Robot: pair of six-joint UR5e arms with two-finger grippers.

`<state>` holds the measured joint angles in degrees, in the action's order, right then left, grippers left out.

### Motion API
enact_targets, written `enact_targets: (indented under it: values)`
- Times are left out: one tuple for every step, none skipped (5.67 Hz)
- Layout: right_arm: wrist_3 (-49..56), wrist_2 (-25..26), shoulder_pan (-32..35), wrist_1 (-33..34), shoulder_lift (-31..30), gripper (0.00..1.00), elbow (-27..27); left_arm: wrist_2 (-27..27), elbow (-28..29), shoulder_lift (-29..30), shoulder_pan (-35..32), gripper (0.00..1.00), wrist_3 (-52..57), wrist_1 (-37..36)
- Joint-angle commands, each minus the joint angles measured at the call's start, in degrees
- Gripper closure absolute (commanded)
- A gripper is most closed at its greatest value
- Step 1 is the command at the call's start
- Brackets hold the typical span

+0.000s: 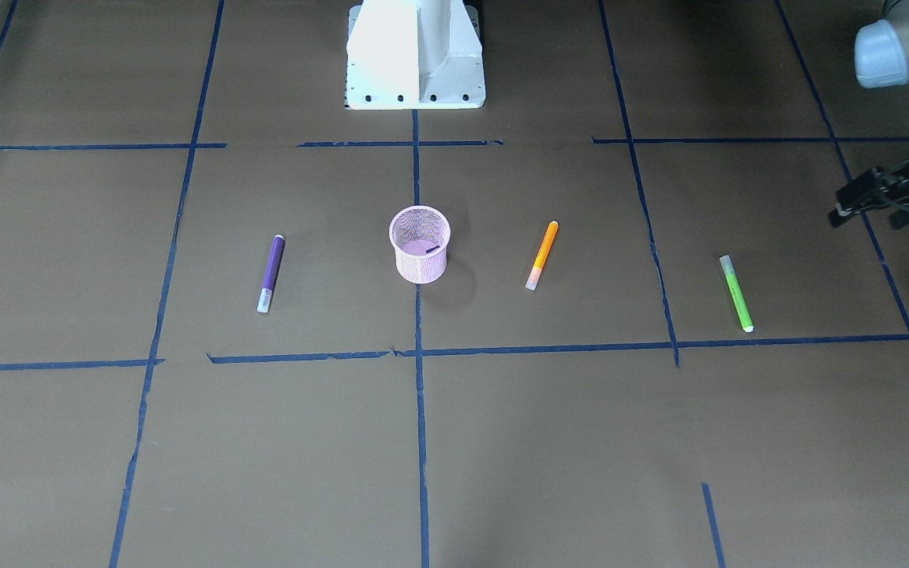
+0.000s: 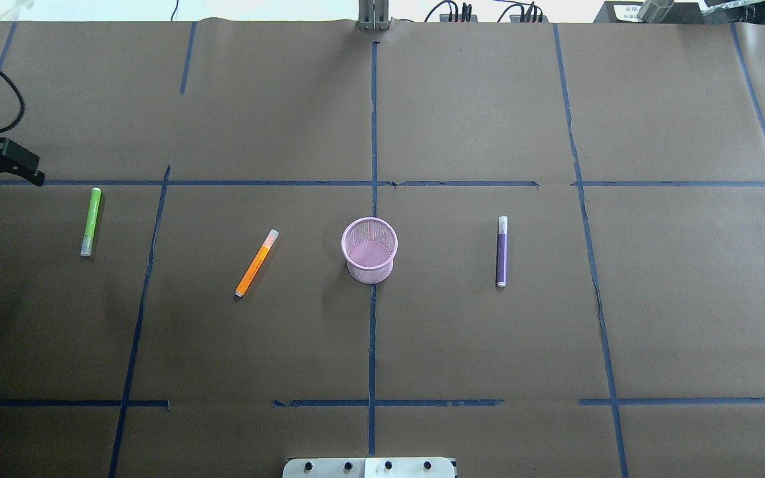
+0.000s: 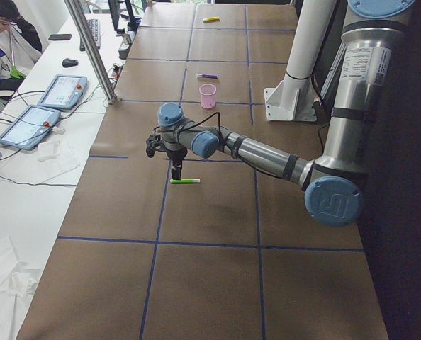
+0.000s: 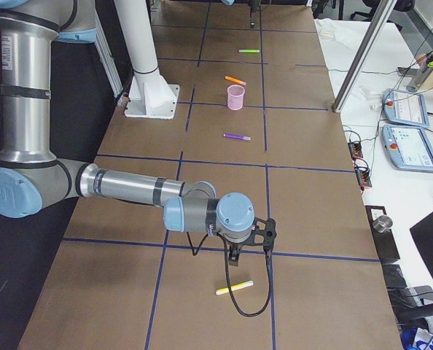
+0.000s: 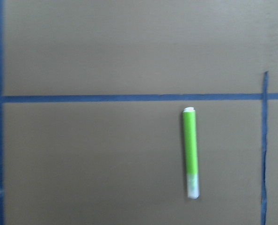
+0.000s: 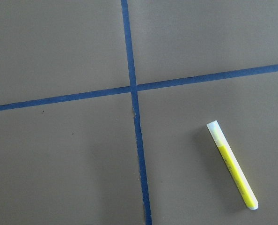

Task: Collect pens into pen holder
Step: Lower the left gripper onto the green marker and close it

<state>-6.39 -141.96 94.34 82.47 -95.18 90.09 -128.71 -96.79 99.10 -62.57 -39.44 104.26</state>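
While the small round pink wire-mesh pen holder is standing upright mid-table in the front-facing view, the slim purple marker pen and the slim orange marker pen are lying flat on either side of it, well apart. The light green marker pen is lying farther out, near the left gripper, which is hanging with its dark fingers spread and holding nothing.

Overhead, the holder is sitting on a blue tape line of the brown paper-covered table.

From the left end, the left gripper is pointing down just beside the green pen.

From the right end, the right gripper is pointing down near a yellow marker pen, far from the holder; its fingers are standing wide open.

The left wrist camera is showing the green pen lying just below a tape line.

The right wrist camera is showing the yellow pen lying slantwise near a tape crossing.
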Motion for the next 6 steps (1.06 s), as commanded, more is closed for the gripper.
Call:
enact_targets:
  values:
    - [-0.1,0.2,-0.1,-0.2,0.2,0.0,-0.7,6.2,13.5,6.0,6.8,0.0,-11.7,17.0]
    - [-0.1,0.3,-0.2,-0.2,0.2,0.0,-0.8,7.0,16.6,7.6,7.1,0.0,-11.7,17.9]
    - [-0.2,0.1,-0.2,-0.1,0.2,0.0,-0.8,7.1,17.5,7.7,7.2,0.0,-11.6,17.9]
    - [-0.2,0.0,-0.2,0.0,0.2,0.0,-0.9,7.1,17.4,7.6,7.2,0.01,-11.8,17.9]
    - [-0.2,-0.1,-0.2,0.0,0.2,0.0,-1.1,7.2,17.3,6.9,7.1,0.02,-11.4,17.9]
    - [-0.1,-0.1,-0.2,0.0,0.2,0.0,-1.3,7.2,17.3,6.2,7.2,0.02,-11.3,17.8]
